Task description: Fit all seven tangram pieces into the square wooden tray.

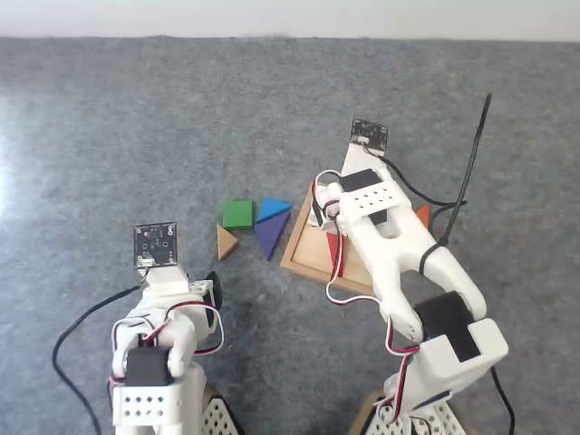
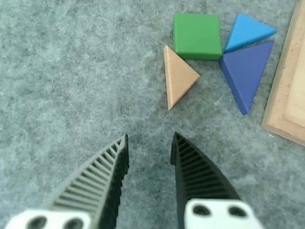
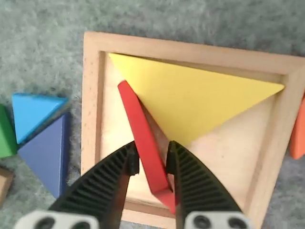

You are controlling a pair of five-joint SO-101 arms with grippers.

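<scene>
The grey felt mat covers the table across the high view. The left arm stands in the lower left of that frame. The left gripper hangs over bare felt, jaws moderately spread with nothing between them. It is below and left of the loose pieces and apart from them.

Four loose pieces lie flat on the felt just left of centre:
- The tan wooden triangle is leftmost.
- The green wooden square lies just above it, corner close to corner.
- The light blue wooden triangle sits just right of the square.
- The dark blue wooden triangle lies directly below the light blue one, between the tan triangle and the tray.

The square wooden tray rests right of centre, turned slightly askew in the frame. Inside it the large yellow wooden triangle lies flat. Its long side runs close to one inner wall and its apex points toward the tray's middle. The red wooden piece stands tilted on edge inside the tray, leaning against a short side of the yellow triangle; its outline cannot be told.

The right arm extends from the lower right over the tray. The right gripper is closed narrowly on the red wooden piece, one finger on each face.

The orange wooden piece lies on the felt just outside the tray's right edge, mostly hidden by the arm.
</scene>
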